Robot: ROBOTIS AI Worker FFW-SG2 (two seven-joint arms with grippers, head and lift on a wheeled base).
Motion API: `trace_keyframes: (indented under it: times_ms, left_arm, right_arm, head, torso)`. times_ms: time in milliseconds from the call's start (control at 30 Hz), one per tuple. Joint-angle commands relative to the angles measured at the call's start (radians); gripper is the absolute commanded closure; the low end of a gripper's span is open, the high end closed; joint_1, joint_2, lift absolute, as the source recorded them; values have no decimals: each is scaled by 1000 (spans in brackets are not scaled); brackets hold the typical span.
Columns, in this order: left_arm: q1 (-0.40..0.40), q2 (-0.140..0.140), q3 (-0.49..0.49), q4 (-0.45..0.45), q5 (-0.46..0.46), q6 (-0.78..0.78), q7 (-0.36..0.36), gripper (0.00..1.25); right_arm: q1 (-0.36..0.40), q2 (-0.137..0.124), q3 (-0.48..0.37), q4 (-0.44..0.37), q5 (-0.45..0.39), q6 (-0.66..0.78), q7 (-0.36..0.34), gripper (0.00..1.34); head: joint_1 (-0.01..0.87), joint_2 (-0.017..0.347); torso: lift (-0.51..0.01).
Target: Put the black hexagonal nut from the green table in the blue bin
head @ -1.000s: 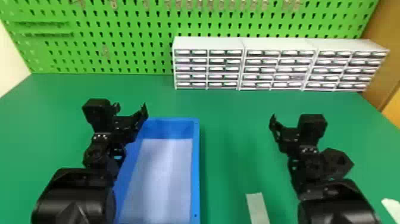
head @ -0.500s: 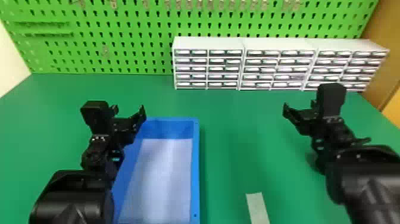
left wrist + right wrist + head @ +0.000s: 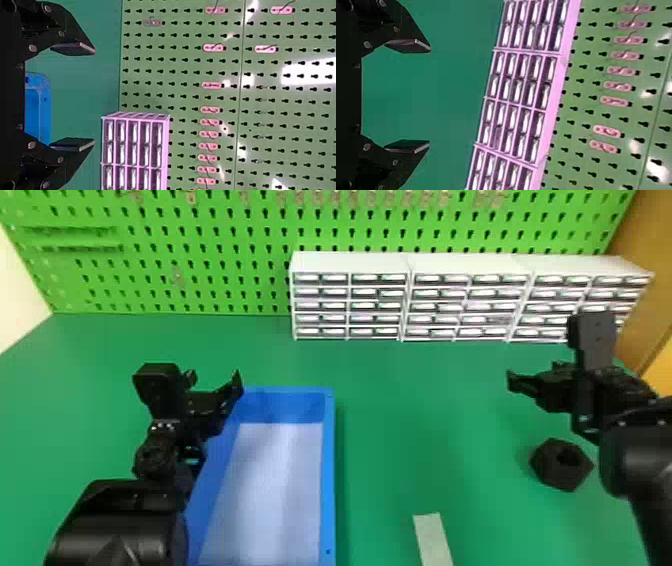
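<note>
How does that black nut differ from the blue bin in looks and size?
The black nut is dark all over, while the blue bin has blue walls and a pale floor.
The black nut is chunky and six-sided with a hole; the blue bin is a long, straight-sided, open tray.
The black nut is far smaller than the blue bin.
Both sit on the green table.

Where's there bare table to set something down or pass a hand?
The green table is bare between the blue bin and black nut, with drawer cabinets behind and a pale strip in front; also left of the left arm. It's crowded by the nut, near the right arm.
</note>
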Motion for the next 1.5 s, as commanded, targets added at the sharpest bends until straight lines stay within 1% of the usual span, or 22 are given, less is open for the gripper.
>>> trace_keyframes:
  times_ms: [0,133,233,367,433,533,633,733,867,1133,1400,1467]
  left_arm:
    - [5,6,2,-4,4,1,0,441]
    - [8,11,0,-6,12,6,0,441]
    - [8,14,0,-7,12,8,0,443]
    - [10,17,0,-9,14,8,-1,441]
    - [10,20,-1,-9,14,9,0,441]
    - [10,26,-3,-12,15,14,-1,441]
    - [10,32,-6,-16,15,20,0,441]
    - [10,38,-8,-19,18,23,0,441]
    - [10,42,-11,-19,18,23,0,441]
    - [16,42,-15,-21,20,23,-1,441]
    - [19,43,-14,-22,21,25,-1,441]
    - [21,43,-14,-22,21,25,-1,441]
  right_arm:
    - [-9,-44,1,-9,3,82,42,418]
    - [-11,-85,13,-9,3,133,93,404]
    - [-11,-121,13,-9,6,179,138,363]
    - [-14,-159,13,3,38,214,200,343]
    - [-14,-179,12,11,37,229,217,343]
    - [-14,-201,6,32,25,240,240,341]
    - [-21,-225,10,69,15,249,265,341]
    - [-34,-243,16,114,6,257,293,341]
    - [-51,-260,35,170,6,258,329,341]
    - [-89,-288,75,259,6,249,352,325]
    - [-100,-297,61,310,0,246,357,325]
    - [-101,-302,59,321,0,246,368,325]
  head:
    - [686,51]
    - [686,51]
    - [686,51]
    - [686,51]
    - [686,51]
    - [686,51]
    - [686,51]
    - [686,51]
    - [686,51]
    - [686,51]
    - [686,51]
    - [686,51]
  torso:
    - [-96]
    - [-96]
    - [-96]
    - [-96]
    - [-96]
    - [-96]
    - [-96]
    - [-96]
    - [-96]
    - [-96]
    - [-96]
    - [-96]
